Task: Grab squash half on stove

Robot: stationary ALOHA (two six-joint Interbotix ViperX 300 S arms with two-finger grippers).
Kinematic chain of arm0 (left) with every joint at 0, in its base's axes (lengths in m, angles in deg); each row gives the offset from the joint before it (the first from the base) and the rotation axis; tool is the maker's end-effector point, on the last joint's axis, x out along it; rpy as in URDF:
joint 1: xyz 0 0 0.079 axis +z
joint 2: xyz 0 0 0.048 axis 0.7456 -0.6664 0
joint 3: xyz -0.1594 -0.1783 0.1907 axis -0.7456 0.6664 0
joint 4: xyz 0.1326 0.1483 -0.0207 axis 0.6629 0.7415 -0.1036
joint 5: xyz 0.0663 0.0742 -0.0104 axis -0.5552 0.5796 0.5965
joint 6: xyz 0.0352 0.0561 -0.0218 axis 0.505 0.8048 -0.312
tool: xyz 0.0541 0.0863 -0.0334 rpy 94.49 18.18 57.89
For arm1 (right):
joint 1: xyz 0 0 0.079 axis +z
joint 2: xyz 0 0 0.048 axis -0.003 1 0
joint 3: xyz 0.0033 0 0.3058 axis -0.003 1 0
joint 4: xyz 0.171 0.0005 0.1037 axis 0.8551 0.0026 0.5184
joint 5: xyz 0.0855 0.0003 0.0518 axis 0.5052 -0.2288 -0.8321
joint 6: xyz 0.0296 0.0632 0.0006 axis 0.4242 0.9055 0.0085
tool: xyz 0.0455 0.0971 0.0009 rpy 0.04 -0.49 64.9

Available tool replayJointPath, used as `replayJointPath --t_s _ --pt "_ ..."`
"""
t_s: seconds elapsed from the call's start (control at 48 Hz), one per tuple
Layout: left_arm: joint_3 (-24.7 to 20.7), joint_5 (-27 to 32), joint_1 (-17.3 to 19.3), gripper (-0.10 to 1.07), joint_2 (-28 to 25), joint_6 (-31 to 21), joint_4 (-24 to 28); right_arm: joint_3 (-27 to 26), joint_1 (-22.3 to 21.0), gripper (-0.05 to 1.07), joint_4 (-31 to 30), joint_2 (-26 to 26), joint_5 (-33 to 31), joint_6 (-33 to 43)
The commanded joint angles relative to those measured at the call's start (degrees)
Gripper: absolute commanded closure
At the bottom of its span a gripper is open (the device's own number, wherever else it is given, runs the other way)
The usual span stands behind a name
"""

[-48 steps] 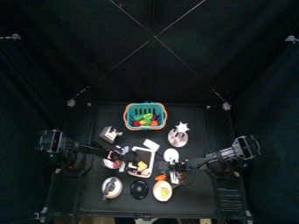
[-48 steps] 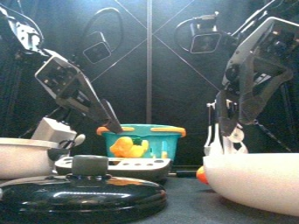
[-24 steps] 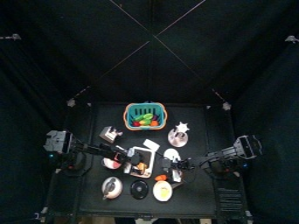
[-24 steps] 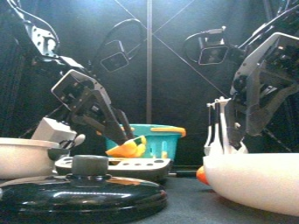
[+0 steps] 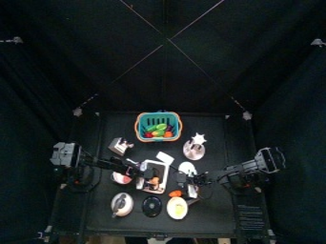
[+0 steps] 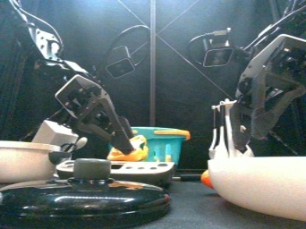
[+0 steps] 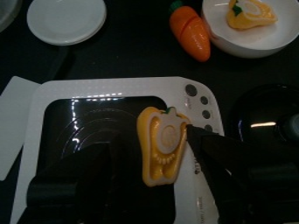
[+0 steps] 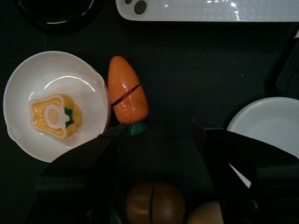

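Note:
The squash half (image 7: 162,145), yellow-orange with its cut face up, lies on the dark top of the white stove (image 7: 117,86). My left gripper (image 7: 152,171) is open, with one jaw on each side of the squash half and close to it. From above, the stove (image 5: 155,172) sits mid-table, with the left gripper (image 5: 132,175) over its left part. The front view shows that gripper (image 6: 127,145) low in front of the basket. My right gripper (image 8: 158,171) hangs open and empty near a carrot (image 8: 126,89).
A green basket (image 5: 158,124) stands behind the stove. Beside the stove are a carrot (image 7: 193,30), a white bowl (image 7: 250,39) holding a yellow piece, and a white plate (image 7: 66,19). Near the front edge are a black pot lid (image 6: 84,192) and a large white bowl (image 6: 257,183).
The left arm has dropped lower onto the stove, bringing its open jaws around the squash half. The right arm shifted slightly a second ago and has stayed still since.

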Motion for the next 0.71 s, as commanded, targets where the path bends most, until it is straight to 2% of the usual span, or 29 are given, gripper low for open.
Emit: replayJointPath --t_s 0.0,0.354,0.688 --pt "-0.9 0.0 -0.1 0.09 0.3 0.1 -0.2 -0.4 -0.4 0.10 0.1 -0.8 0.4 0.0" --pt "-0.9 0.2 -0.1 0.34 1.3 0.3 -0.1 -0.4 -0.5 0.10 0.1 -0.8 0.4 0.1" --pt "-0.7 0.2 -0.1 0.35 2.9 0.2 0.0 -0.2 -0.5 0.10 0.1 -0.8 0.4 0.1"
